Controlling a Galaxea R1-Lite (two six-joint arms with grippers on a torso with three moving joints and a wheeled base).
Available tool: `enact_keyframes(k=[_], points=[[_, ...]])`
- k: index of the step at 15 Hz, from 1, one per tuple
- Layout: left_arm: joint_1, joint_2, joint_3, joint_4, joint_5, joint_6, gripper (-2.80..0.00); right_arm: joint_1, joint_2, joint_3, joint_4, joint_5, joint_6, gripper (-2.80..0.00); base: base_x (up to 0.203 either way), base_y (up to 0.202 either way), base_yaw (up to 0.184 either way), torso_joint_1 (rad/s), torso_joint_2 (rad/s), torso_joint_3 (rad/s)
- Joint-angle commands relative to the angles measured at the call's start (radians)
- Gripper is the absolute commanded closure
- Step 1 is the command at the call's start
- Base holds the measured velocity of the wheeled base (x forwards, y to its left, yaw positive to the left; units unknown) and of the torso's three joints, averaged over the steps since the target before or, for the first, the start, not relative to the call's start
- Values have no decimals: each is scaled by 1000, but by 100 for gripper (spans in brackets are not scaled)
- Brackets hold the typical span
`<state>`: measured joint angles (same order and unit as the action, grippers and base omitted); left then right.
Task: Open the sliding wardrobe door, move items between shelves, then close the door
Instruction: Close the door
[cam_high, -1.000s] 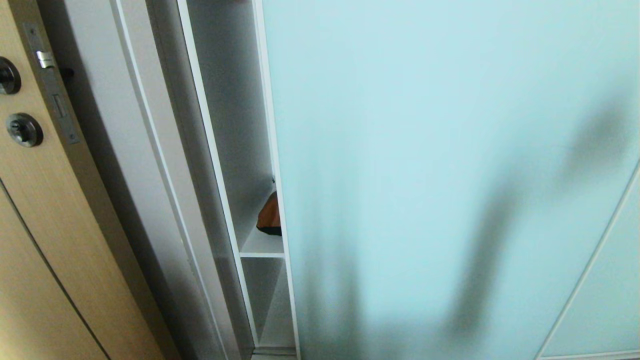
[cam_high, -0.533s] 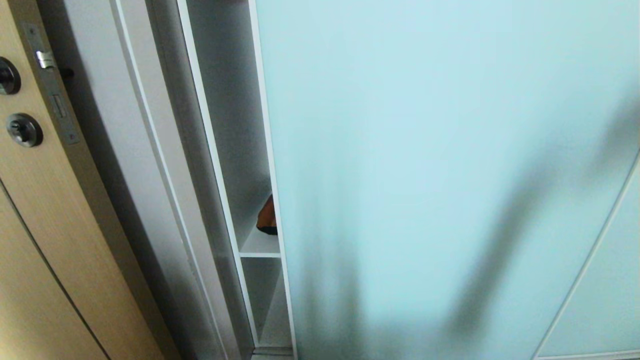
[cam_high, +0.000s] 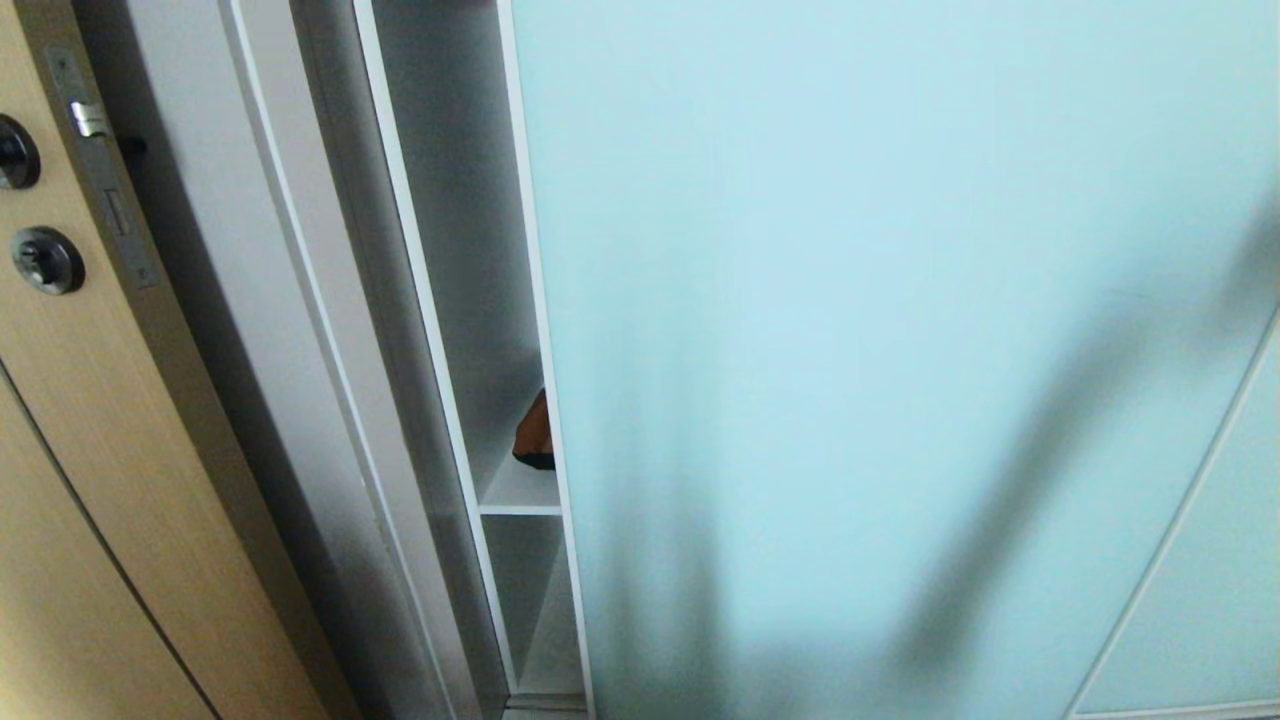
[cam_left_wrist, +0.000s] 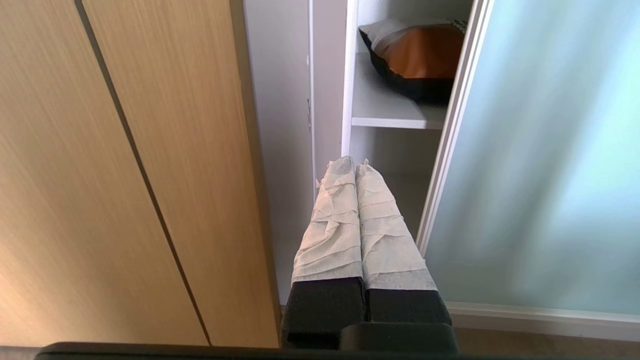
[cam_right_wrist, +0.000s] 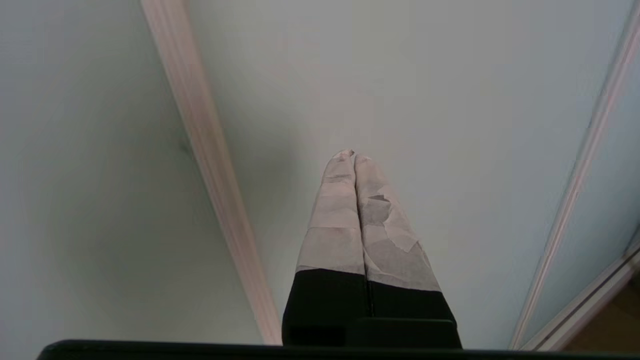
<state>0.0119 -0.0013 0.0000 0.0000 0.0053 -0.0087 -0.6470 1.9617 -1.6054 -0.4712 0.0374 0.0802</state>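
Left gripper (cam_left_wrist: 356, 167): parked well above the floor rail, taped fingers (cam_left_wrist: 332, 220) pressed together, clenched on nothing; aimed at the narrow gap between wardrobe side panel and door edge.

Right gripper (cam_right_wrist: 352, 156): fingers (cam_right_wrist: 340, 210) likewise clenched, empty; close before pale frosted glass, tips near the pane, contact not confirmable. Pale frame strips visible to either side in the right wrist view. Out of the head view; only a slanting shadow on the glass there.

Sliding wardrobe door (cam_high: 850, 330): frosted aqua panel, slim pale frame. Leading edge now further toward the wooden door than a second ago, gap narrower; little further shift in the last half second. Still ajar, not closed.

Shelves (cam_high: 515, 495): white board visible in the remaining slot, a lower compartment beneath it.

Item (cam_high: 535, 438): tan-brown and dark cushion, resting on that shelf, just behind the door edge. Less of it showing than a second ago, owing to the door's travel. Better seen in the left wrist view (cam_left_wrist: 417, 57), lying flat on the board.

Wooden door (cam_high: 60, 450): light oak, dark round knobs, far left, outside the task.

Reading: closing step under way, nearly finished; a thin slot left to shut. Item clear of the door's path, as far as can be judged.
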Motion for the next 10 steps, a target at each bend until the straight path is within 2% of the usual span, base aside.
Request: enact_keyframes(k=[1,10], points=[[0,1,2,0,1,0,0,3,51,-36,6,4,1,0,0,0,0,0,0,0],[0,1,2,0,1,0,0,44,80,-87,5,79,29,0,0,0,0,0,0,0]])
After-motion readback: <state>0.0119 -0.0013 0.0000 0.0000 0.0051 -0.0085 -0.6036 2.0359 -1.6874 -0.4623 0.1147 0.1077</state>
